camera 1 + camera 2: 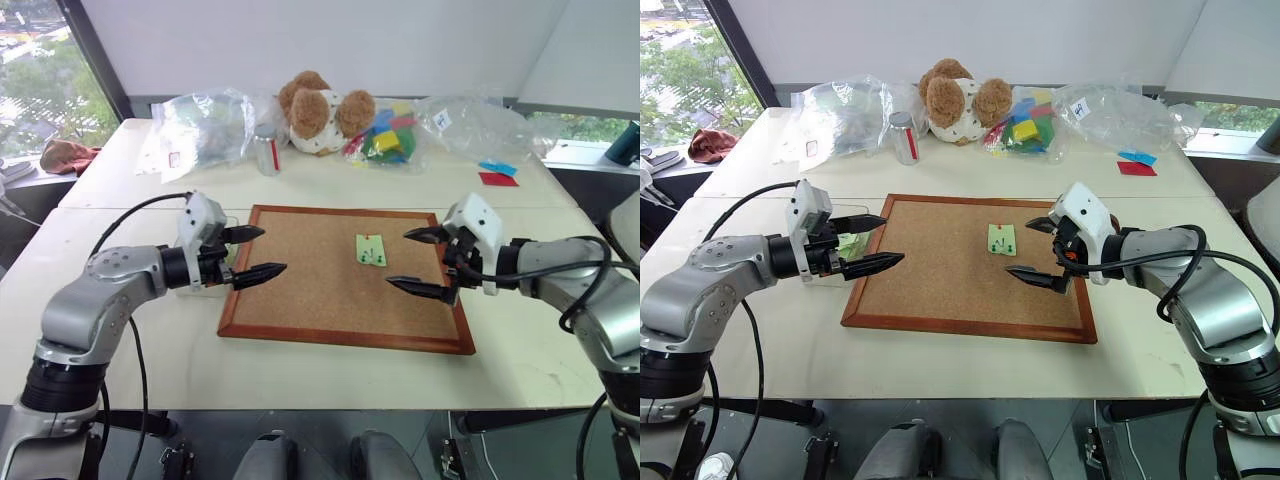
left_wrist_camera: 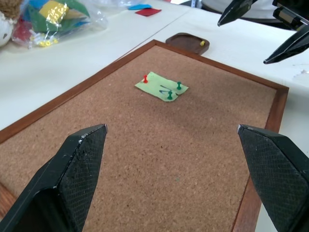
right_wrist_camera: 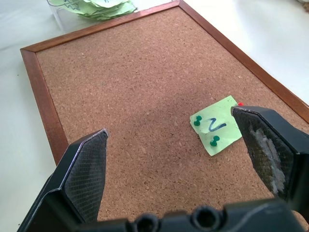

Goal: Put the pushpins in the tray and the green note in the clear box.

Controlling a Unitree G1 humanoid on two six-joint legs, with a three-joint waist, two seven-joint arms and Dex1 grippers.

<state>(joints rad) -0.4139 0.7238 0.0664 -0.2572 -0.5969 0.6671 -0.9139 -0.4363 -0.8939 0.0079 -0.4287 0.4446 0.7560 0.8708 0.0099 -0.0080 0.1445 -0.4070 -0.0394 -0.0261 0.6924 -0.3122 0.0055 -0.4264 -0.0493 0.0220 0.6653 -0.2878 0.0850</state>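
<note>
A pale-green note [image 1: 370, 250] with a blue mark lies on the cork board [image 1: 300, 290], right of centre. Three pushpins hold it: a red one [image 2: 145, 78] and two green ones [image 2: 178, 85] [image 2: 170, 94]. The dark brown tray [image 2: 188, 42] sits just off the board's right side and holds a yellow pin [image 2: 202, 43]. The clear box [image 1: 845, 245], with green notes inside, stands off the board's left edge behind my left gripper [image 1: 272, 251]. That gripper hovers open over the board's left edge. My right gripper [image 1: 398, 258] hovers open just right of the note. Both are empty.
At the back of the white table [image 1: 140, 320] are a teddy bear [image 1: 318, 112], clear plastic bags [image 1: 205, 125], a small can [image 1: 267, 152] and a bag of coloured pieces [image 1: 385, 135]. Red and blue papers [image 1: 497, 174] lie at the back right. A red cloth [image 1: 68, 156] rests far left.
</note>
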